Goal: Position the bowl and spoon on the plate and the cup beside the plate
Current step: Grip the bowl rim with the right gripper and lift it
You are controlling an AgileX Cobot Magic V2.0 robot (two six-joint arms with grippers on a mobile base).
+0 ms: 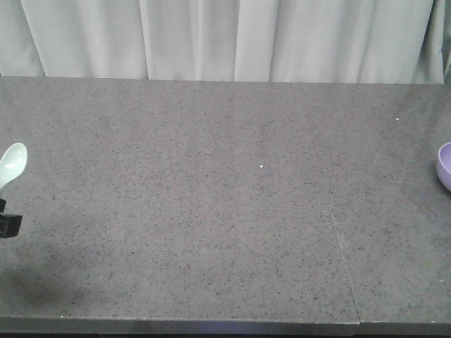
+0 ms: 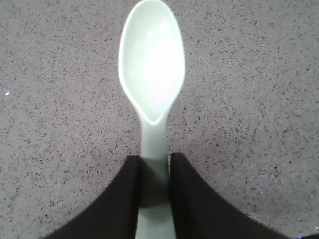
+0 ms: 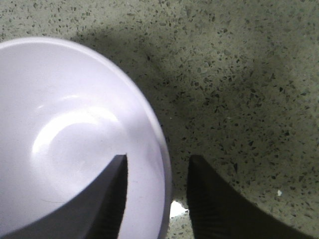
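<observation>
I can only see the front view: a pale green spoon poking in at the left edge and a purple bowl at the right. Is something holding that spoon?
Observer: Yes. The left wrist view shows the left gripper shut on the handle of the spoon.
Operator: And the bowl?
Observer: The right wrist view shows the right gripper straddling the rim of the bowl, one jaw inside and one outside. I cannot tell whether it grips.
Operator: Anything in the bowl?
Observer: No, what shows of its inside is bare.
</observation>
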